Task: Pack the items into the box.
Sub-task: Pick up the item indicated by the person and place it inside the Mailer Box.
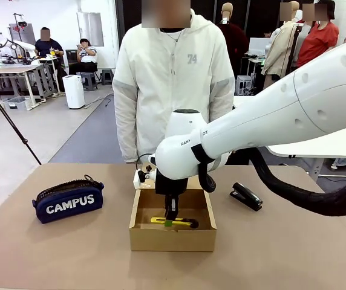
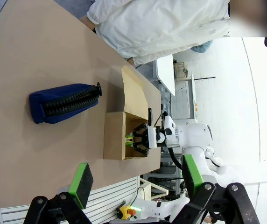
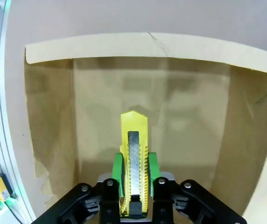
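Note:
The brown cardboard box [image 1: 172,238] stands open at the table's middle, its lid flap [image 2: 134,92] folded back toward the person. My right gripper [image 1: 170,223] reaches down into it, shut on the yellow-and-black utility knife [image 1: 158,220], which lies level, low inside the box. In the right wrist view the knife [image 3: 134,148] sits pinched between the green pads [image 3: 117,171] over the box floor [image 3: 180,112]. The navy CAMPUS pouch [image 1: 68,201] lies left of the box, the black stapler [image 1: 246,196] to its right. My left gripper [image 2: 136,181] hangs open high above the table, holding nothing.
A person in a white hooded jacket [image 1: 173,78] stands at the far edge behind the box, hands partly in sight. Bare tabletop [image 1: 58,254] spreads in front of the pouch and box. My right arm's black cable [image 1: 294,192] loops over the right side near the stapler.

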{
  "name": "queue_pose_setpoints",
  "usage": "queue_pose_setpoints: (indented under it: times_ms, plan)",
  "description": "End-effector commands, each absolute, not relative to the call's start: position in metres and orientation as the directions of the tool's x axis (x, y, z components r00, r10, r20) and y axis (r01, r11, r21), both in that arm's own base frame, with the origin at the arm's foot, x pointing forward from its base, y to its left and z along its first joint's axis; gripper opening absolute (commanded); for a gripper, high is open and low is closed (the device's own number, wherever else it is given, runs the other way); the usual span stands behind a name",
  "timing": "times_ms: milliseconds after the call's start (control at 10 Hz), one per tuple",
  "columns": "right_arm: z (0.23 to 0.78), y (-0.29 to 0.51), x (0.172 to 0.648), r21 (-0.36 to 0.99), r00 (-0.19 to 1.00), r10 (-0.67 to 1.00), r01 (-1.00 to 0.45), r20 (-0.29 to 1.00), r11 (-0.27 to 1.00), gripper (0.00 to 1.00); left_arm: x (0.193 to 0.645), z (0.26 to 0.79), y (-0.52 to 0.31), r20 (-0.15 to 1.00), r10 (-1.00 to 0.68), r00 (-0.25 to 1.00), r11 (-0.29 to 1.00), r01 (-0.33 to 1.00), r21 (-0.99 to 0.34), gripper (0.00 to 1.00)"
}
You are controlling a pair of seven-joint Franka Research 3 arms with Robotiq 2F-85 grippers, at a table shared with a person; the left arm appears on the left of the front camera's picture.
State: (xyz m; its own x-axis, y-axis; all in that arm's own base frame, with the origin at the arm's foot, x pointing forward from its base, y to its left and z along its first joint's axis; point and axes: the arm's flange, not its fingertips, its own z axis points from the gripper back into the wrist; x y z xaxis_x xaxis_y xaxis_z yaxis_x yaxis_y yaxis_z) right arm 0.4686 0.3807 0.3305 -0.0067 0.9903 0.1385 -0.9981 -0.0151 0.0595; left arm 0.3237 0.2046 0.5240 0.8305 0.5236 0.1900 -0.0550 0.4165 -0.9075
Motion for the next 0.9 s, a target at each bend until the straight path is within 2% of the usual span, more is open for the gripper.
queue_pose_setpoints:
  times_ms: [0,100,300,500,700,800]
  plan:
    - [0.34,0.38,0.47,0.067,-0.021,0.989,-0.997,0.148,-0.031,0.72,0.323,0.524,0.206,0.198,0.515,0.834,0.423,-0.046,-0.905,1.0]
    - [0.34,0.38,0.47,0.067,-0.018,0.989,-0.997,0.144,-0.028,1.0,0.323,0.524,0.206,0.198,0.515,0.834,0.423,-0.046,-0.905,1.0]
    - [0.342,0.379,0.47,0.062,-0.013,0.99,-0.998,0.143,-0.023,1.0,0.323,0.524,0.206,0.198,0.515,0.834,0.423,-0.046,-0.905,1.0]
    - [0.355,0.374,0.472,0.059,0.04,0.983,-0.998,0.18,0.03,1.0,0.323,0.524,0.206,0.198,0.515,0.834,0.423,-0.046,-0.905,1.0]
    - [0.387,0.356,0.479,0.055,0.212,0.956,-0.977,0.203,0.205,1.0,0.323,0.524,0.206,0.198,0.515,0.834,0.423,-0.046,-0.905,1.0]
    - [0.411,0.342,0.481,0.082,0.401,0.904,-0.916,0.148,0.393,1.0,0.323,0.524,0.206,0.198,0.515,0.834,0.423,-0.046,-0.905,1.0]
